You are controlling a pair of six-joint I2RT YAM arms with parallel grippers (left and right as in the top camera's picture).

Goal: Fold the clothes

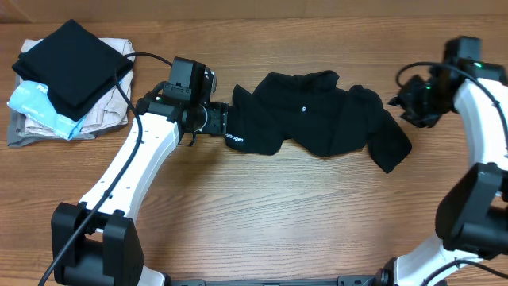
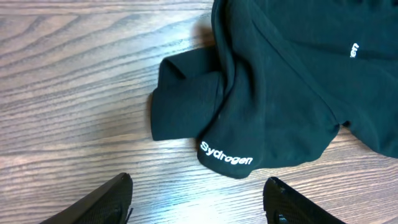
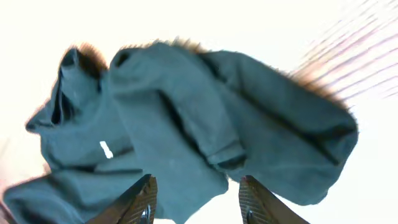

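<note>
Crumpled across the middle of the overhead frame, on the wooden table [image 1: 278,214]: black shirt [image 1: 317,111], unfolded and bunched. Long axis left to right, dipping a little toward the right end. Collar side toward the upper edge of the frame, small white tag [image 1: 304,109] near the centre. At the right end, a sleeve [image 1: 389,143] pointing to the lower right. At the left end, a turned-over flap with white lettering [image 1: 236,141], right at the left gripper [image 1: 225,121]; touching or not, impossible to tell from above.

In the left wrist view: the same cloth filling the upper right, one corner hanging toward lower centre, the lettering reading "Sydrogen". Gripper at the bottom edge, fingers [image 2: 106,199] spread wide, only bare wood between them, nothing grasped. Cloth just beyond the fingertips, apart from them.

Toward the upper right of the overhead frame: right gripper [image 1: 411,102], near the sleeve end, not on the cloth. In the right wrist view, at the bottom edge, fingers [image 3: 134,202] parted and holding nothing. Shirt spread over the centre of that frame, slightly blurred, the table behind washed out to white.

Upper left of the overhead frame: stack of folded garments [image 1: 75,63], black on top, light blue and beige beneath, well apart from the shirt.
</note>
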